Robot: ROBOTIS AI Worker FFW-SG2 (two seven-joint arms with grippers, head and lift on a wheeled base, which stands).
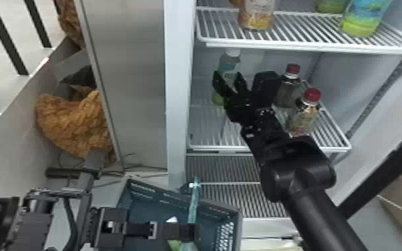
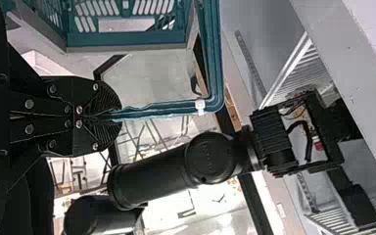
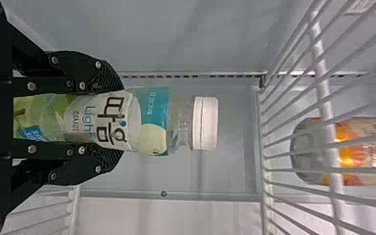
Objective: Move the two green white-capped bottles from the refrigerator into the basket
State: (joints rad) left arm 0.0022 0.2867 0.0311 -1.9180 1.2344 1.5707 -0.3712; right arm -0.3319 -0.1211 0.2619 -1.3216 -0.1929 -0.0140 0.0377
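Gripping the basket's handle (image 1: 193,203), the left gripper (image 1: 195,231) has its two black fingers pinched together on it; its arm reaches in low from the left. The teal basket (image 1: 150,200) sits in front of the refrigerator (image 1: 177,100) (bits of green and white show inside, too covered to name). Farther right, between the refrigerator's wire shelves, the green bottle (image 1: 230,63) is upright, with a white cap, clear neck and a label in white, blue and pale green. Around its body is the right gripper (image 1: 227,74), fingers parted by the bottle's width, one against each side; that arm slants up from the bottom edge. Beyond are two red-capped bottles (image 1: 305,115).
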